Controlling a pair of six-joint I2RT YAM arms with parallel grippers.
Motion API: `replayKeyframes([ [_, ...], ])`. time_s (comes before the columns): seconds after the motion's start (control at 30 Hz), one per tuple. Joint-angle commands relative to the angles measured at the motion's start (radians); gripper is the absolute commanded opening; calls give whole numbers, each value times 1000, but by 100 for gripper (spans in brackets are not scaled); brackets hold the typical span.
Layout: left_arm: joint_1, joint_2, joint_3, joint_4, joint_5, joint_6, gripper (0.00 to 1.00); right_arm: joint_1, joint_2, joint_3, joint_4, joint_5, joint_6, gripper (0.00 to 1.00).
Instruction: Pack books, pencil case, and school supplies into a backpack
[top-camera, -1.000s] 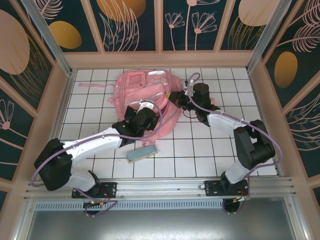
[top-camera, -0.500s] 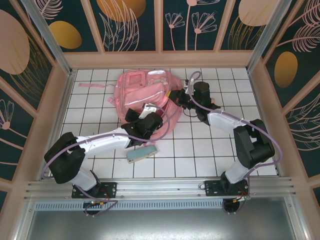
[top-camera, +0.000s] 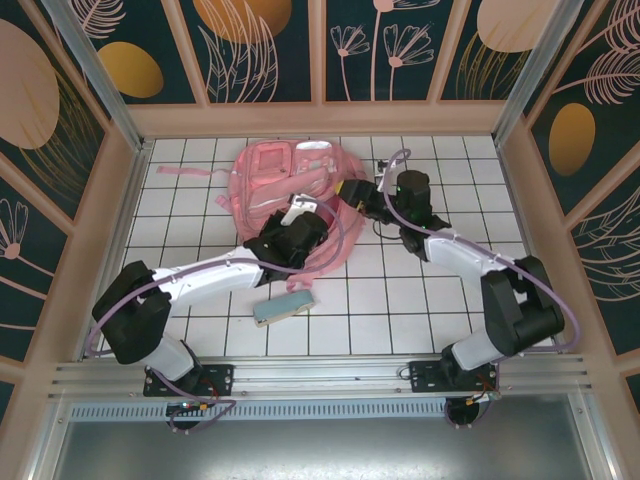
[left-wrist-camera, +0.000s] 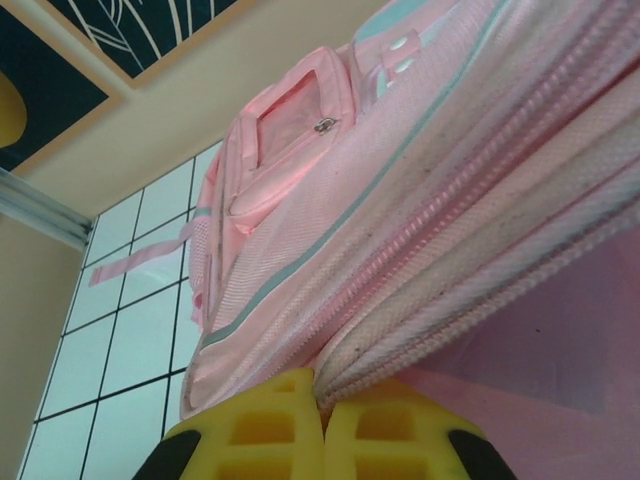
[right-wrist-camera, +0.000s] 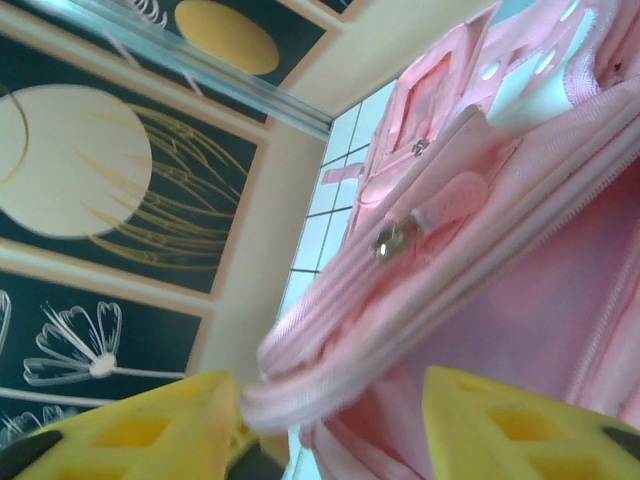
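The pink mesh backpack (top-camera: 265, 170) with its pale teal strip lies slumped just ahead of both grippers, where the left gripper (left-wrist-camera: 320, 400), open a second ago, now pinches its zipper rim tight, while the right gripper (right-wrist-camera: 335, 400), earlier clamped, has parted, the rim brushing one finger.

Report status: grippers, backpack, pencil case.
Left gripper shut on backpack zipper edge. Right gripper open at the rim. Pencil case on table, not packed.
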Motion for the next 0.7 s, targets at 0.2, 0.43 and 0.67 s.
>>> replayKeyframes([
  [0.2, 95, -27, 96, 49, 47, 5, 0, 72, -153, -226, 58, 1, -362, 52],
  [0.43, 127, -23, 113, 56, 85, 11, 0, 330, -158, -341, 140, 78, -745, 53],
  [0.67, 146, -28, 116, 48, 111, -6, 0, 420, -73, -373, 200, 32, -927, 54],
])
